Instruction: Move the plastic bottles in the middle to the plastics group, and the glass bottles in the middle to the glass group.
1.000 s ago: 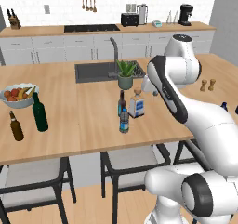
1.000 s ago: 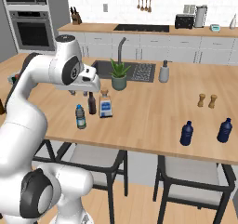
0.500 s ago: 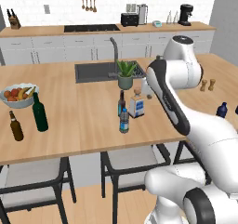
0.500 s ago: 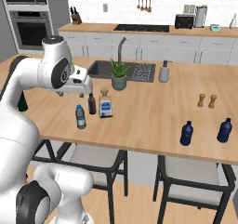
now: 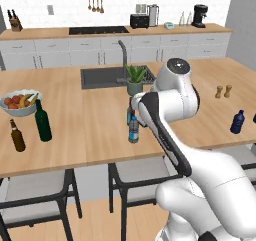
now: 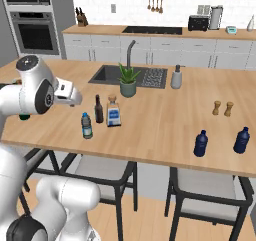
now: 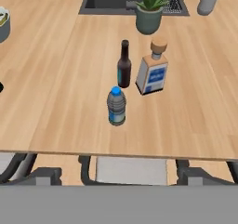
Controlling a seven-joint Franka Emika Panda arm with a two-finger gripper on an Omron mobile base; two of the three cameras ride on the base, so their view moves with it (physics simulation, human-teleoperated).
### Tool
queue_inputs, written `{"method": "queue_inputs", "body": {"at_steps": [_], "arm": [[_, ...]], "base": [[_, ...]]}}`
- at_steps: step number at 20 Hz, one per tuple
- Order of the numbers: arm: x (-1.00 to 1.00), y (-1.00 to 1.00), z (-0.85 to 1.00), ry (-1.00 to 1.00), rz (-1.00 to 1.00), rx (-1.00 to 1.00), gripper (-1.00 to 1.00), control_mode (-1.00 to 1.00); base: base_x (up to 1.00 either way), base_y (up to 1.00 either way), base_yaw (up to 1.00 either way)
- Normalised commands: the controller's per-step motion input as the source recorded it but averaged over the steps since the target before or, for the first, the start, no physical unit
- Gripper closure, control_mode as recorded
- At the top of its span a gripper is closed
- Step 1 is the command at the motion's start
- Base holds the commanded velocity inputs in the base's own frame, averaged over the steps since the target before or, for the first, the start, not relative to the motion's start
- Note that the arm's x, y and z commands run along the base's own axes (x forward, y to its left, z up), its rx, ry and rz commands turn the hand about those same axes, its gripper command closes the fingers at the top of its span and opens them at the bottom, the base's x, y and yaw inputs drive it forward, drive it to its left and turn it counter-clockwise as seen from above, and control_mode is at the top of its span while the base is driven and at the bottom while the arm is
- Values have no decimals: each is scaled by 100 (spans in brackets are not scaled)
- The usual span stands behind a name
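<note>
Three bottles stand in the middle of the island. The small clear water bottle is nearest the front edge. Behind it stand the slim dark bottle and the squat square bottle with a cork stopper. My gripper hangs above and left of them, well clear, and its fingers are wide apart and empty. Two solid dark blue bottles stand at the right. The tall green bottle and the brown bottle stand at the left.
A potted plant and the sink lie behind the middle bottles, with a soap dispenser to their right. A fruit bowl sits by the green bottle. Two wooden shakers stand at the right. Stools are tucked under the front edge.
The hand has drawn back from above the middle bottles, leftward in the right base view, as the arm folded. No bottle has moved.
</note>
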Motion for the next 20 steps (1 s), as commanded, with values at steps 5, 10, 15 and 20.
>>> {"method": "queue_inputs", "body": {"at_steps": [5, 10, 15, 20], "arm": [[1, 0, -40, -9, 0, 0, -100, -100], [14, 0, -40, -16, 0, 0, -100, -100], [40, 0, 0, -6, 0, 0, -100, -100], [48, 1, 0, -8, 0, 0, -100, -100]], "base": [[0, 0, 0], [0, 0, 0], [0, 0, 0], [0, 0, 0]]}}
